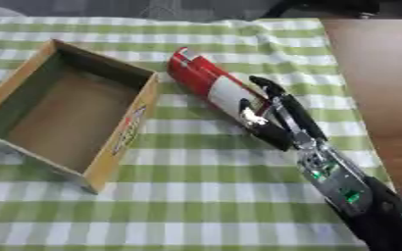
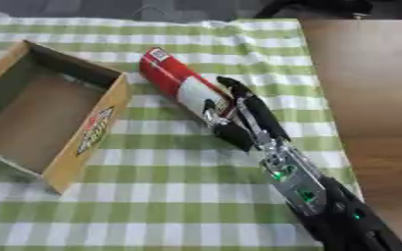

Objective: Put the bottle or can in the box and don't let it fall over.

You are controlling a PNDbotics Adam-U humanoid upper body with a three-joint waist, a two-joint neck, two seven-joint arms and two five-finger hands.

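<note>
A red and white bottle (image 1: 200,78) lies on its side on the green checked cloth, its far end pointing up-left and its dark near end under my right hand (image 1: 288,120). That hand comes in from the lower right. Its fingers (image 1: 269,88) run along the bottle's right side and its thumb (image 1: 252,116) rests across the top, so the near end is between them, not gripped. The open cardboard box (image 1: 125,135) stands empty to the left, its right wall close to the bottle's far end. My left hand shows in neither view.
The checked cloth (image 1: 196,206) covers the table in front of the box and the bottle. Bare brown tabletop (image 1: 385,73) runs along the right side, past the cloth's edge. Dark shapes sit at the far edge.
</note>
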